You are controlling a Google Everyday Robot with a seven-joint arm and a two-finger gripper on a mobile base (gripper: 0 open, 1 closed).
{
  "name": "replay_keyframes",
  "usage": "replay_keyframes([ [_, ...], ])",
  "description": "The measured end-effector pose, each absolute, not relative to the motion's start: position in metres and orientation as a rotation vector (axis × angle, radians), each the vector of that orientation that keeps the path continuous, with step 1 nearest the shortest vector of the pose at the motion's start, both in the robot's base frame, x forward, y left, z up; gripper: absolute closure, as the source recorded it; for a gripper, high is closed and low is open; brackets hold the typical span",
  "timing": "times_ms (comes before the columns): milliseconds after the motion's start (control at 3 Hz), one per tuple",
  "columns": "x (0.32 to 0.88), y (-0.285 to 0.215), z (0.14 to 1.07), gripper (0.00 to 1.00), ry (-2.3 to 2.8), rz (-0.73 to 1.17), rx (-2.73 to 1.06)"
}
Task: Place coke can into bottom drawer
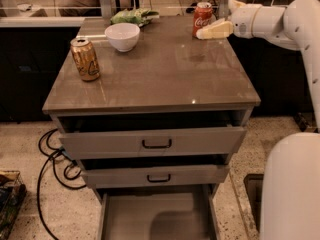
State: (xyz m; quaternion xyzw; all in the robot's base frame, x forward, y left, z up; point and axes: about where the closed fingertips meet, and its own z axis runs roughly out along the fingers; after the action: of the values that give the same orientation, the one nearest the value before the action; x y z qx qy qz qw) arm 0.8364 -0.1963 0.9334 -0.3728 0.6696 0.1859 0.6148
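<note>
The red coke can (202, 18) stands upright at the far right of the cabinet top. My gripper (205, 32) reaches in from the right, its pale fingers (216, 30) pointing left, right beside the can's lower right side. The bottom drawer (156, 215) is pulled out at the foot of the cabinet, a grey tray with nothing in it.
A gold-brown can (85, 59) stands at the left of the top, a white bowl (122, 36) behind it, and a green bag (134, 16) at the far edge. Two upper drawers (156, 142) with black handles are partly open. Black cables (55, 161) lie on the floor at left.
</note>
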Motion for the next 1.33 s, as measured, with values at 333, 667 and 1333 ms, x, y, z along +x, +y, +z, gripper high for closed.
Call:
replay_keyframes([
  [333,0.875,-0.185,0.941,0.0,1.482,0.466,-0.769],
  [667,0.894,-0.191,0.942,0.0,1.472,0.466,-0.689],
  [1333,0.931,-0.184,0.942,0.0,1.531,0.502,-0.463],
])
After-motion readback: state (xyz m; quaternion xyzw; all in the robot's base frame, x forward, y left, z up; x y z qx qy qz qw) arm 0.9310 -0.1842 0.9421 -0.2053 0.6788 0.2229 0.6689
